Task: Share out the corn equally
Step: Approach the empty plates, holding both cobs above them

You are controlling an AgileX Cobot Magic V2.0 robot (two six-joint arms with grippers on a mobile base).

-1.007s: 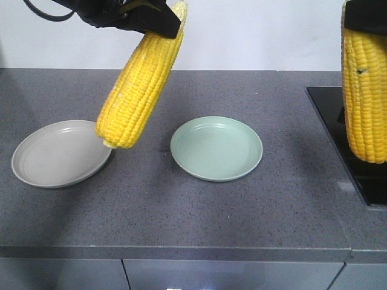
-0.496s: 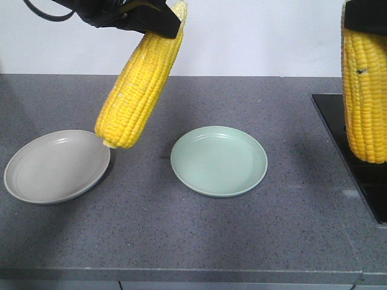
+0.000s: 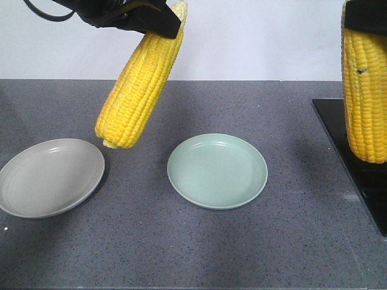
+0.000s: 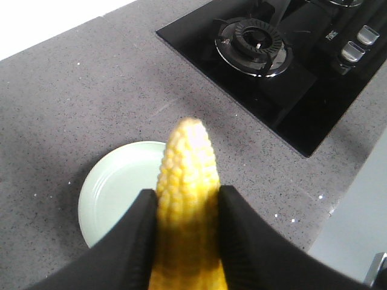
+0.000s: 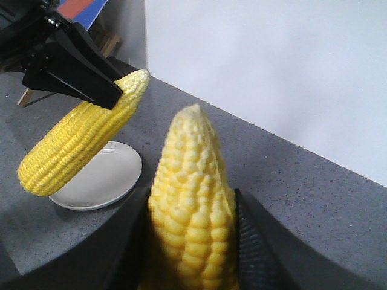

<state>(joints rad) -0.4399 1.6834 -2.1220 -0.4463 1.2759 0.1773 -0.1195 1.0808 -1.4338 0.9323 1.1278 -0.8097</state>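
The left gripper [image 4: 187, 208] is clamping the tilted cob [image 3: 139, 90] near its pointed tip, so the thick end is hanging free above the counter [image 3: 151, 241], close to the grey plate [image 3: 51, 176]. The right gripper [image 5: 192, 232] is squeezing the upright cob [image 3: 364, 96], thick end down also. Farther, this plate and the green plate [image 3: 217, 170] are lying without corn, probably waiting for equal shares.

Held high, the left gripper [image 4: 186, 199] clamps the left cob [image 4: 187, 154] and the right gripper [image 5: 190, 202] the right cob [image 5: 190, 151].
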